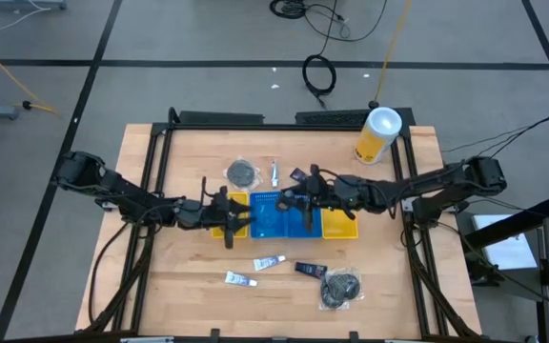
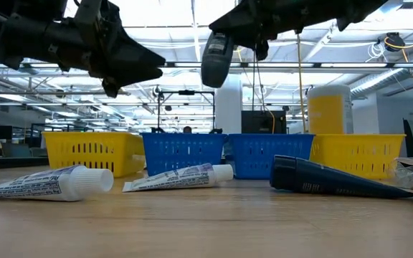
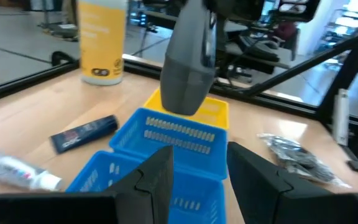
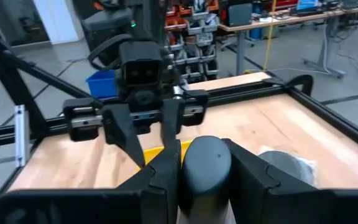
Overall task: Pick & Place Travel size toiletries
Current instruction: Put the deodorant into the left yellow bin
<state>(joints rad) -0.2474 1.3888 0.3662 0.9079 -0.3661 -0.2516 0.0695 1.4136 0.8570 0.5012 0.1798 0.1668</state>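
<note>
My left end effector (image 1: 239, 221) hangs spread and empty over the yellow bin (image 1: 229, 215). My right end effector (image 1: 305, 204) pinches a dark grey bottle (image 2: 216, 59) above the blue bins (image 1: 281, 213). Tubes (image 1: 268, 262) lie on the bench (image 1: 160, 286).

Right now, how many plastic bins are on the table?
4, side by side in one row mid-table: left yellow bin, left blue bin, right blue bin, right yellow bin. No other bin shows on the table in any view; none looks hidden.
</note>
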